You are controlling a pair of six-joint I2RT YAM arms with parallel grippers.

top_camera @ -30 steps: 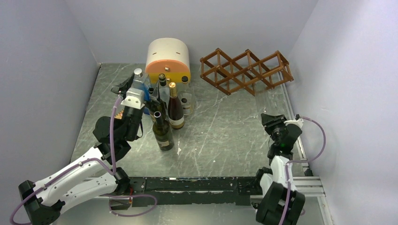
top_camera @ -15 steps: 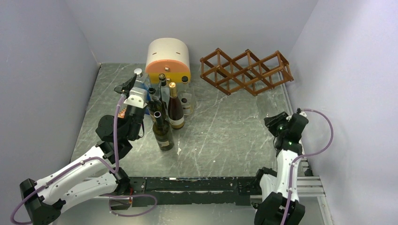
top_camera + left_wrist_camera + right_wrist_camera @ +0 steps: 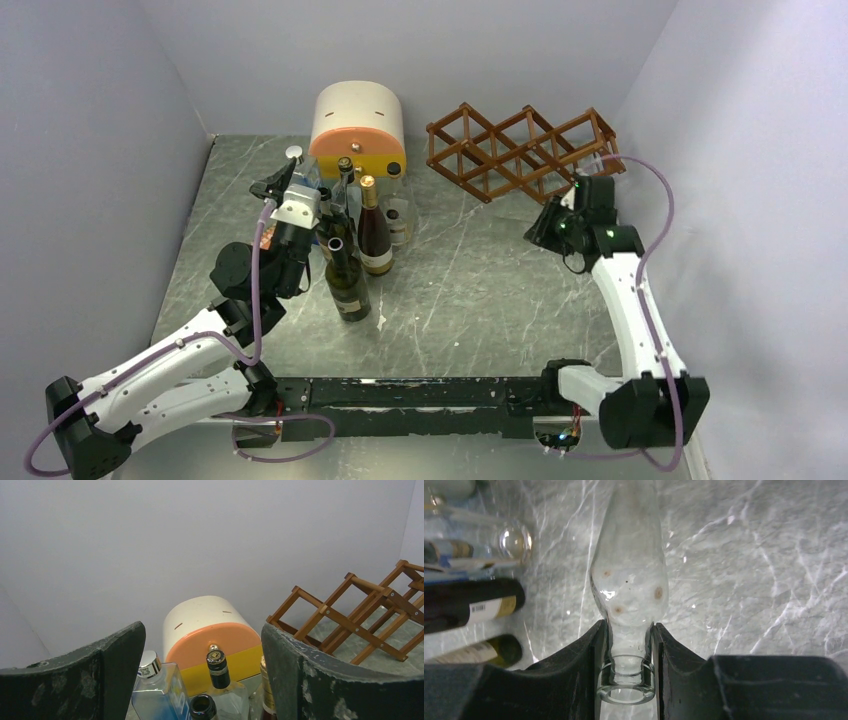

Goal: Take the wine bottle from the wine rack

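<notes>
The wine rack [image 3: 520,150] is a reddish-brown lattice at the back right of the table; its cells look empty. It also shows in the left wrist view [image 3: 360,615]. My right gripper [image 3: 626,645] is shut on the neck of a clear glass wine bottle [image 3: 629,580], held above the marbled table. In the top view this gripper [image 3: 548,225] hangs just in front of the rack's right half; the clear bottle is hard to make out there. My left gripper [image 3: 283,182] is open and empty above a cluster of bottles.
A cream-and-orange drawer box [image 3: 358,125] stands at the back centre. Several upright bottles [image 3: 374,235] stand in front of it, with a dark green one [image 3: 348,282] nearest. A blue-tinted square bottle [image 3: 157,695] sits under the left gripper. Walls close in the left, back and right.
My right arm has stretched up and forward from the right table edge to just in front of the rack. The left gripper has stayed almost still over the bottle cluster.
</notes>
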